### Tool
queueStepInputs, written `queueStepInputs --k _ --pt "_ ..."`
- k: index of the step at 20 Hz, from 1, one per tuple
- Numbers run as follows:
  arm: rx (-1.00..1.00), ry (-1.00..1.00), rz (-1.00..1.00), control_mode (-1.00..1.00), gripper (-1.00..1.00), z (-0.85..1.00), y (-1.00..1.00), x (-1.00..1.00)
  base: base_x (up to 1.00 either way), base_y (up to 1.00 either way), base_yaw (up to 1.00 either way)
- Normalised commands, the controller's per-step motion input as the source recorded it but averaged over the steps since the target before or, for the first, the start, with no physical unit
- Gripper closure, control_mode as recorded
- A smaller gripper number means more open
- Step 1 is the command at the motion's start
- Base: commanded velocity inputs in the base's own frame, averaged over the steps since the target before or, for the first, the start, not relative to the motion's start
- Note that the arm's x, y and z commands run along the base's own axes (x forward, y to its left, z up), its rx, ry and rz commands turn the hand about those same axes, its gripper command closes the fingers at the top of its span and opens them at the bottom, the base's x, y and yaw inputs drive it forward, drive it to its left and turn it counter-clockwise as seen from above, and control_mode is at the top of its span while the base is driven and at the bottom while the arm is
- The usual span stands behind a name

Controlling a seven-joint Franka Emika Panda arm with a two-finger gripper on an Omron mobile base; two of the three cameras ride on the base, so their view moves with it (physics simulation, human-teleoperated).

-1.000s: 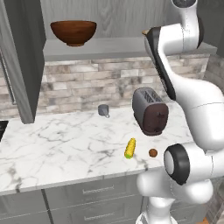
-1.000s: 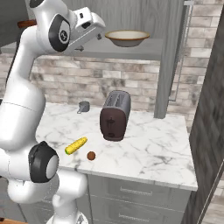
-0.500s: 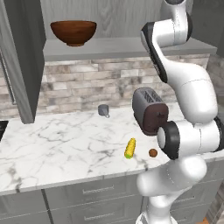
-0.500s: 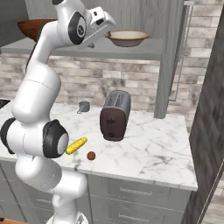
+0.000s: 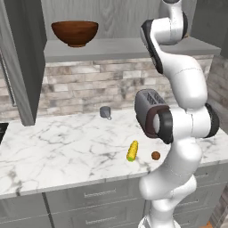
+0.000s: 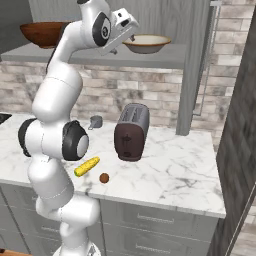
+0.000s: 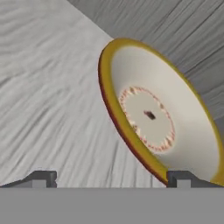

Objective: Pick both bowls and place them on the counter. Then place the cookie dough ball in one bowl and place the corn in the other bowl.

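Observation:
The shallow tan bowl (image 6: 147,43) with a cream inside stands on the grey shelf (image 6: 165,57). My gripper (image 6: 129,37) hovers open just left of its rim. In the hand view the same bowl (image 7: 162,122) looms close ahead, and its yellow rim runs down to the right fingertip (image 7: 181,178). The gripper (image 7: 111,179) holds nothing. The deep dark brown bowl (image 5: 75,32) sits at the shelf's left end (image 6: 44,33). On the marble counter (image 5: 53,147) lie the yellow corn (image 5: 132,151) and the small brown cookie dough ball (image 5: 155,156), also seen as corn (image 6: 87,166) and ball (image 6: 104,177).
A dark toaster (image 6: 131,131) stands on the counter behind the corn, with a small grey mug (image 6: 95,121) to its left near the brick wall. An open cabinet door (image 6: 192,65) hangs right of the tan bowl. Grey drawers (image 5: 93,200) run under the counter.
The arm has swung and my hand has moved along the shelf toward the tan bowl. The jaws stay wide. Bowls, corn and dough ball have not moved.

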Motion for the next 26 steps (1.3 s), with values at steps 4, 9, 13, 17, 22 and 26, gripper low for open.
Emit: queueStepInputs --k 4,9,13,17,22,26 --pt "0.00 0.06 0.08 -1.00 -1.00 -0.04 -0.14 0.52 0.00 0.00 0.00" --pt "0.00 0.05 0.08 -1.00 -1.00 -0.02 -0.12 0.54 0.00 0.00 0.00" --pt "0.00 0.04 0.08 -1.00 -1.00 -0.02 -0.10 0.51 0.00 0.00 0.00" --pt "0.00 0.02 0.03 -1.00 1.00 -0.09 0.00 0.18 0.00 0.00 0.00" --pt "0.00 0.00 0.00 -1.00 1.00 -0.04 0.00 -0.07 0.00 0.00 0.00" --pt "-0.01 -0.08 0.00 -1.00 1.00 -0.07 0.15 -0.59 0.00 0.00 0.00"
